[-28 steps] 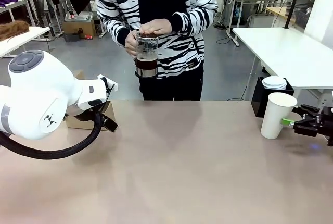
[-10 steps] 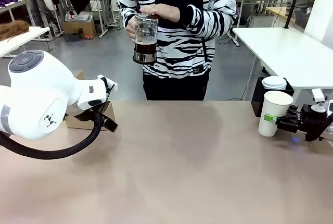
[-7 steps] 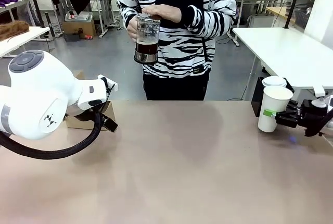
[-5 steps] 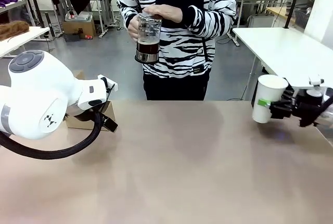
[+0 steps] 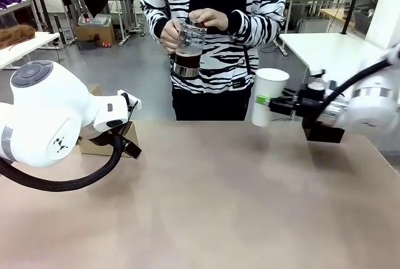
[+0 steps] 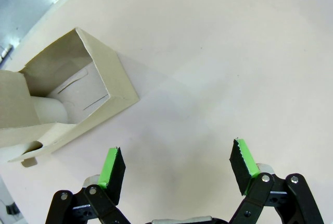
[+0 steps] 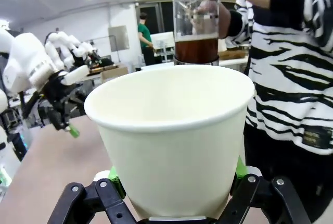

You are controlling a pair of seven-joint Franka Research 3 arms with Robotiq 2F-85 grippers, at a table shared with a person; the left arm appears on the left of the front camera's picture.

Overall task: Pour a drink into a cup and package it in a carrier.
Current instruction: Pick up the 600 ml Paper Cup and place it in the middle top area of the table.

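**Paper cup held up beside the coffee jug**

The right gripper clamps a white paper cup, held clear of the table. Just left of the cup, a person's hands hold a glass jug of dark drink. Far left of the cup, the left gripper stands wide apart and empty beside the cardboard carrier.
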